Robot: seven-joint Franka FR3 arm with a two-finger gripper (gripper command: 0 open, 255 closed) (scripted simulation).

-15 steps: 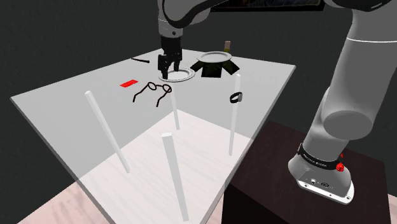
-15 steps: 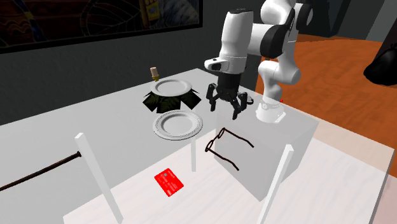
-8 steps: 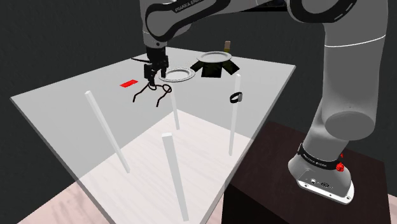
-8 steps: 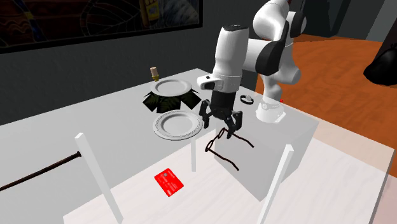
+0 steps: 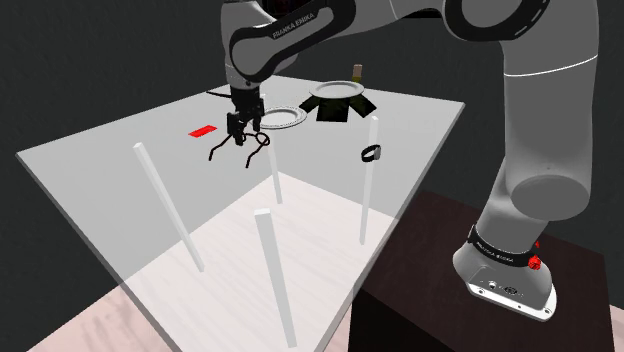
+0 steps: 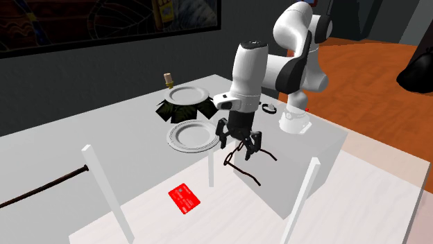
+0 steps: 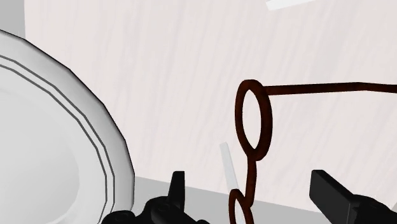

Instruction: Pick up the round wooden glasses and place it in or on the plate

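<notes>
Just beside the nearer white plate (image 6: 193, 135), the dark, round-lensed glasses (image 6: 244, 158) are lying on the bench (image 6: 69, 152), apart from the plate's rim, their arms unfolded. A second white plate (image 6: 188, 93) is sitting on a dark, jagged-edged mat (image 6: 166, 111), with a small bottle (image 6: 167, 79) standing just behind it. Both plates are showing bare faces. A red card (image 6: 184, 197), a black ring (image 5: 372, 153) and a thin black rod (image 6: 41, 187) are also lying on the pale, see-through bench, which is standing on white legs over a light wood-grain floor (image 5: 70, 320), with dark walls around it. The white arm (image 5: 540, 110) is reaching out from its stand (image 5: 420, 290) and bending straight down, the gripper (image 6: 241, 147) hovering low over the glasses. Its fingers (image 7: 331, 194) are standing apart, straddling the frame's bridge without touching it.
</notes>
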